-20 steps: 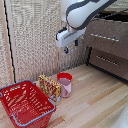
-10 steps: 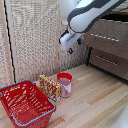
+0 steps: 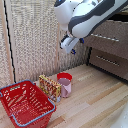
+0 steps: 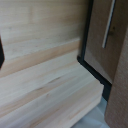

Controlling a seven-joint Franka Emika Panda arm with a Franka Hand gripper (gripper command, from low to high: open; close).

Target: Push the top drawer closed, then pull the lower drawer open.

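Observation:
The dark brown dresser stands at the exterior view's right. Its top drawer [image 3: 111, 41] has a tall front, carries a silver bar handle [image 3: 106, 37] and seems to jut out past the front below. The lower drawer [image 3: 110, 65] looks no taller and sits flush. My gripper [image 3: 70, 45] hangs in the air to the left of the dresser, apart from both fronts, and its fingers stand open. The wrist view shows the wooden floor [image 4: 45, 75] and a dark drawer front with a silver handle [image 4: 109, 25]; which tier it is I cannot tell.
A red wire basket [image 3: 25, 104] sits at the lower left. Beside it stand a patterned box [image 3: 50, 87] and a pink cup [image 3: 65, 83]. A tall beige panelled wall [image 3: 35, 40] runs behind them.
The gripper has drifted slightly right and down in the exterior view, nearer the dresser. The drawers, basket, box and cup have not moved.

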